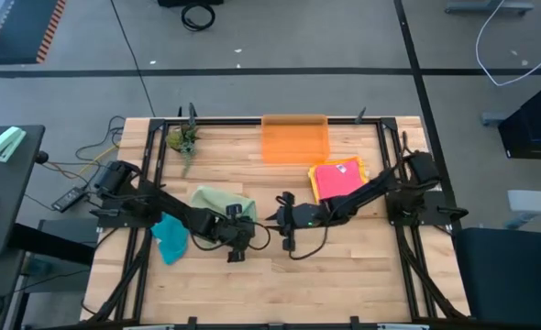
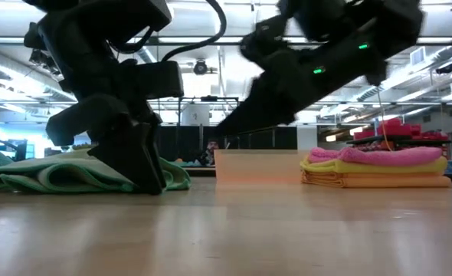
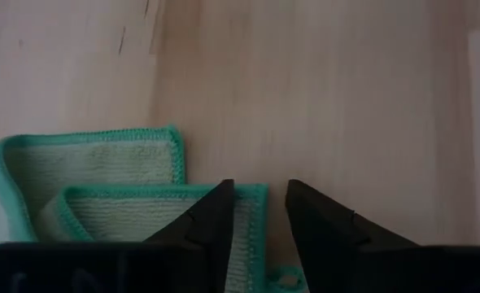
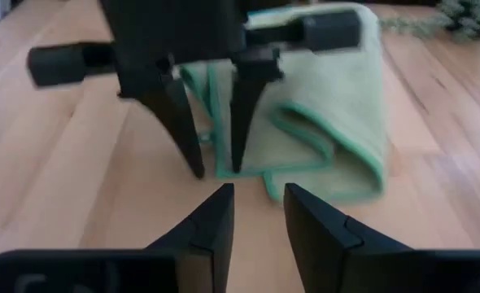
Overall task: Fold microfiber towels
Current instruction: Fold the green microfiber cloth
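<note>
Your left claw (image 4: 207,167) stands parted over the sage green towel's (image 1: 223,200) near corner (touching the bench (image 1: 362,266)); your right claw (image 4: 256,213), parted and empty, faces it

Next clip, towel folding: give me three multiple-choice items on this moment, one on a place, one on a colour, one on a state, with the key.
1. Where does the stack of folded towels lie?
A. beside the orange bin, on the right arm's side
B. inside the bin
C. under the left arm

2. What colour is the edging of the sage green towel?
A. orange
B. teal green
C. black

3. How do the left gripper's fingers stand?
A. apart, tips at the towel's edge
B. shut on the bin
C. lifting the towel high

Key: 1 A, the high view shows the stack next to the bin. 2 B, both wrist views show the bright trim. 3 A, the right wrist view shows a gap between them.
</note>
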Controlling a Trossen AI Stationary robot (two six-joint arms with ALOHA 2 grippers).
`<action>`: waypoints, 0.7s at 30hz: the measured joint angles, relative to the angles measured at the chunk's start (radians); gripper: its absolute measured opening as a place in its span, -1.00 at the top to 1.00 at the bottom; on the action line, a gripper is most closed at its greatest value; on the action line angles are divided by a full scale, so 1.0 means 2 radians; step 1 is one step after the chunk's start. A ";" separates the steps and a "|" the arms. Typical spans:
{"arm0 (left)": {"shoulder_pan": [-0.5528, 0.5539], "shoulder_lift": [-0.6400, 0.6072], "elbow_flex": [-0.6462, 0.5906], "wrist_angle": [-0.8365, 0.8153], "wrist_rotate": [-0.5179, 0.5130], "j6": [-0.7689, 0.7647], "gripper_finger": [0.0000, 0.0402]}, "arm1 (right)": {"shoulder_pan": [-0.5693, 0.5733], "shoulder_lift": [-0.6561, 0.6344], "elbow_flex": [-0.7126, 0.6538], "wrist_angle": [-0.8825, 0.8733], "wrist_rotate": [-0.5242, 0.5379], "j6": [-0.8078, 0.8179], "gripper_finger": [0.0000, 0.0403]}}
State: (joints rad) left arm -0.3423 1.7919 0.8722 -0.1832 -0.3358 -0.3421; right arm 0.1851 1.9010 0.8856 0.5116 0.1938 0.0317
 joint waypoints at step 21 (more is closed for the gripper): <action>0.001 0.003 -0.001 0.000 -0.001 -0.006 0.96 | -0.045 0.106 0.102 -0.071 -0.126 -0.095 0.37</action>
State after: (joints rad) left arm -0.3393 1.7977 0.8703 -0.1839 -0.3368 -0.3550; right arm 0.0944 2.1131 1.0900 0.3693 -0.0573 -0.1575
